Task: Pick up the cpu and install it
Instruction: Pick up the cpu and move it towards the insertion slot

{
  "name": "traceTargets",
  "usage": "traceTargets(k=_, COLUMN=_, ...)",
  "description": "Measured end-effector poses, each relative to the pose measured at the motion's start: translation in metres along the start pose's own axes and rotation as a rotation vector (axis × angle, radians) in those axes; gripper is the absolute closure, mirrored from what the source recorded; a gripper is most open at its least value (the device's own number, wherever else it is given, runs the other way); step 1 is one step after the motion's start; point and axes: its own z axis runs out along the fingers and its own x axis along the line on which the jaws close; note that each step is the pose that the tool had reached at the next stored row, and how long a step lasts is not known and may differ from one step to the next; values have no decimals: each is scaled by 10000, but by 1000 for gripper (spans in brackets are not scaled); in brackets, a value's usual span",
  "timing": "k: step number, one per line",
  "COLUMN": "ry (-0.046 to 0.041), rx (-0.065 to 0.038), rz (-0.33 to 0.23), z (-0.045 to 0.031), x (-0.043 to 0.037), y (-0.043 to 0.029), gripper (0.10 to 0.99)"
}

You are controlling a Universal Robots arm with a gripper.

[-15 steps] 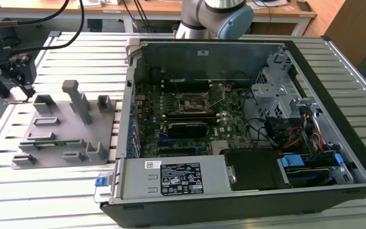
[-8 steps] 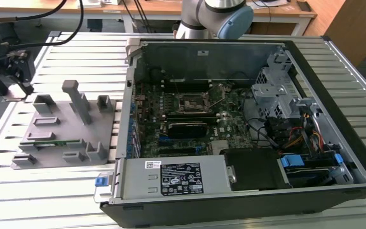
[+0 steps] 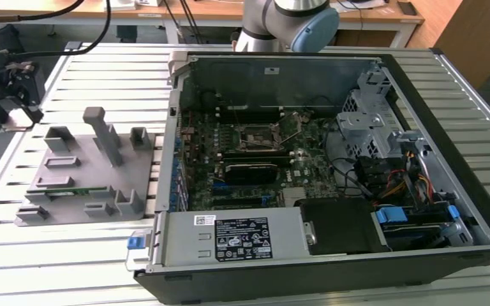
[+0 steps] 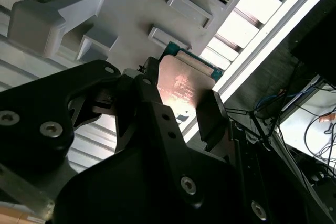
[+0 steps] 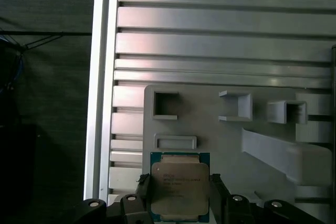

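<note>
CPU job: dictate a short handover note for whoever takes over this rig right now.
Tool: shut on the cpu, a finger on each side of it.
Cpu: held over the far left corner of the grey fixture, which sits on the slatted table.
Done: the cpu is grasped.
Left: the cpu is not yet in the motherboard socket inside the open case, so the install is still to do.
</note>
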Motion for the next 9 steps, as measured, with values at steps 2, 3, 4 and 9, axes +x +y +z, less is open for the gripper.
traceTargets(k=2, ry=0, rx=0, rz=0, z=-19, x=0, y=5, gripper=557)
traceTargets(k=3, ry=1, rx=1, rz=0, z=-29, x=0, y=7, gripper=557)
traceTargets(k=4, ry=0, rx=0, rz=0, z=-39, x=0, y=10, gripper=557)
traceTargets(k=9, ry=1, rx=1, rz=0, z=-89, x=1, y=23, gripper=557)
